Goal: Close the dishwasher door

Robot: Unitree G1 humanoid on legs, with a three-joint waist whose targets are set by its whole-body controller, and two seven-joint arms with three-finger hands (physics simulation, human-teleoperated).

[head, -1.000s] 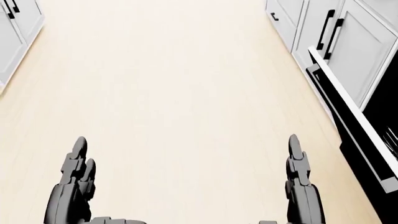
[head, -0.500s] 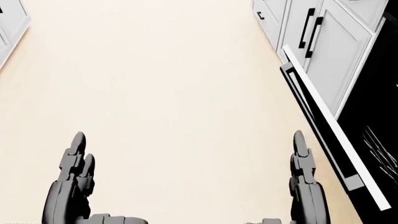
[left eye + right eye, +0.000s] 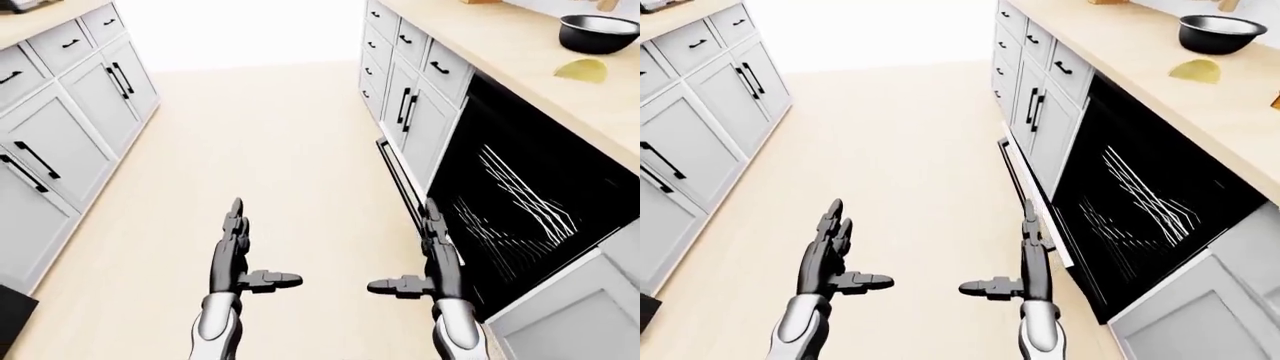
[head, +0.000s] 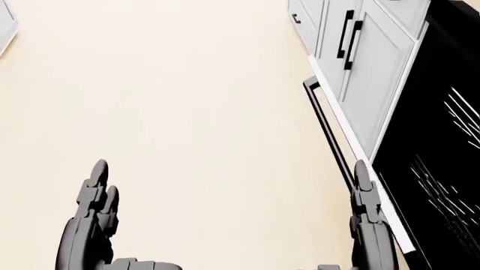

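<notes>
The dishwasher stands open on the right of the left-eye view, a black cavity with white wire racks under the wooden counter. Its door hangs down and out toward the floor, seen nearly edge-on as a thin white-rimmed dark panel; in the head view the door runs along the right side. My left hand is open, fingers straight, thumb pointing inward. My right hand is open too, and its fingers overlap the door's near edge in the picture; contact is not clear. Neither hand holds anything.
Grey cabinets with black handles line the left and the right of a light wood floor aisle. On the right counter sit a black bowl and a yellow object.
The whole head view has shifted: the dishwasher door and cabinets slid left and nearer, so the camera moved toward the dishwasher. Both hands keep the same open pose.
</notes>
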